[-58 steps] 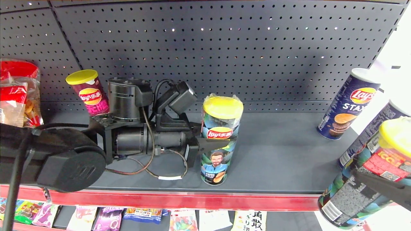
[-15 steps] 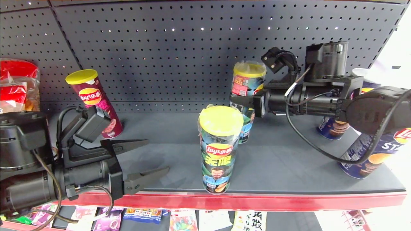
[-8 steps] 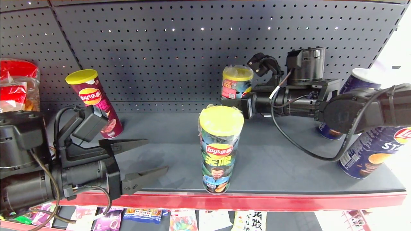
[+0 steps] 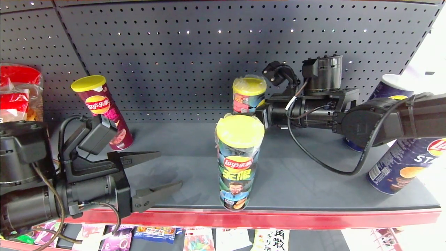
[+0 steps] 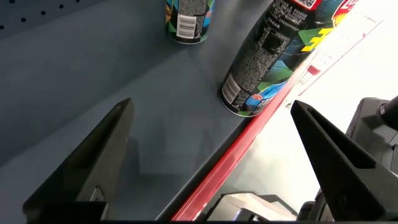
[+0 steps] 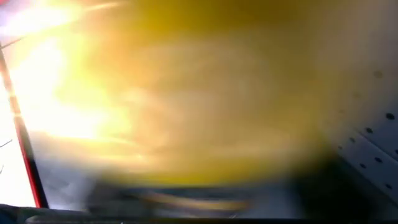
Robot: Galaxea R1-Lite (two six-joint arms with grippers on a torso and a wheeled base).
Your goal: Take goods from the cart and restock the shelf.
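Note:
A yellow-lidded chip can [image 4: 239, 157] with a green and blue wrap stands upright near the front edge of the grey shelf [image 4: 299, 174]. It also appears in the left wrist view as the nearer chip can [image 5: 267, 56]. Behind it my right gripper [image 4: 249, 111] is opening around a second, similar can [image 4: 248, 93], standing upright close to the pegboard. This second can's base [image 5: 189, 18] is on the shelf surface, and its lid [image 6: 199, 93] looms close in the right wrist view. My left gripper [image 4: 169, 168] [image 5: 211, 106] stands open and holds nothing, left of the front can at the shelf edge.
A maroon can [image 4: 102, 109] stands upright near the pegboard at the back left, beside a red snack bag [image 4: 17, 101]. Blue cans [image 4: 400, 167] stand at the right end. A red lip [image 4: 278, 219] runs along the shelf front, with snack packets [image 4: 156, 233] below.
My left gripper let go of the front can and drew back to the left, open. My right arm carried the second can in from the right, then leftward and down behind the front can.

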